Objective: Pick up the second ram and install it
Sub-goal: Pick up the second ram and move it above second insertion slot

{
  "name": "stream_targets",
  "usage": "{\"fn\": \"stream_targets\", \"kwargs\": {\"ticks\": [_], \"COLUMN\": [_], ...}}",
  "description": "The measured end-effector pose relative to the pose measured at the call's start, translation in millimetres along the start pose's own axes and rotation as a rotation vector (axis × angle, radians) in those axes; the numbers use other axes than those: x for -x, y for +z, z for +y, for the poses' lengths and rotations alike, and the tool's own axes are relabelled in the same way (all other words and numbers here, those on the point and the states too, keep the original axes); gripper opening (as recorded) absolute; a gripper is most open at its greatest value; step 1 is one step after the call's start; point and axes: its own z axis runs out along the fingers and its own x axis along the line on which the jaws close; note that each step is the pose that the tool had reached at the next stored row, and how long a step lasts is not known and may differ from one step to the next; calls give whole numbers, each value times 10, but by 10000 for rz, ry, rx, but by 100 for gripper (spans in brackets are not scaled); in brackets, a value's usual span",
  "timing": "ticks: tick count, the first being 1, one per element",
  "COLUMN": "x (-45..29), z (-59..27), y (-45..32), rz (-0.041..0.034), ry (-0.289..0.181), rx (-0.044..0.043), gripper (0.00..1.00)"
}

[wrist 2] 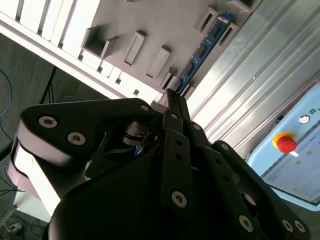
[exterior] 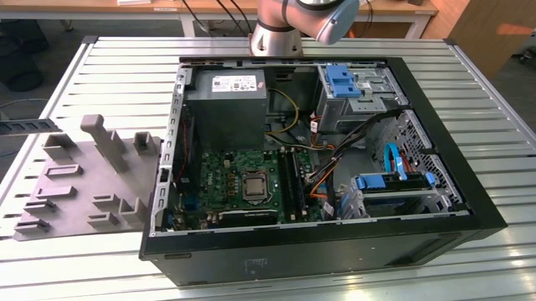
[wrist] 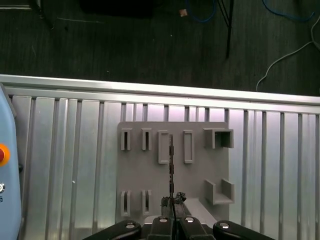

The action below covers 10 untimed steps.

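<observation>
My gripper (wrist: 173, 202) is shut on the second ram (wrist: 171, 165), which shows edge-on as a thin dark line running out from the fingertips. The second wrist view shows the ram's (wrist 2: 202, 50) board face with black chips, reaching away from the gripper (wrist 2: 172, 97). I hold it in the air above the grey holder fixture (wrist: 145, 175), clear of its slots. One end of the ram (exterior: 29, 125) pokes in at the exterior view's left edge, above the fixture (exterior: 84, 182). The motherboard (exterior: 243, 182) with its long black slots (exterior: 289, 185) lies inside the open computer case (exterior: 335, 241).
The fixture sits near the ribbed aluminium table's (exterior: 469, 81) edge, with dark floor and cables beyond it. A pale box with a red stop button (wrist 2: 286, 143) stands beside the table. Cables, drive bays and a power supply (exterior: 225, 106) crowd the case.
</observation>
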Motion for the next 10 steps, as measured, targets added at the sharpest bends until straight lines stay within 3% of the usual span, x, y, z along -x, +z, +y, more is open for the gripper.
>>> {"fn": "stream_targets", "kwargs": {"ticks": [3,10], "x": [9,10], "z": [2,2], "y": [-76,-87], "rz": [-47,-51], "ry": [-2,-2], "rx": [-1,-1], "gripper": [12,12]}}
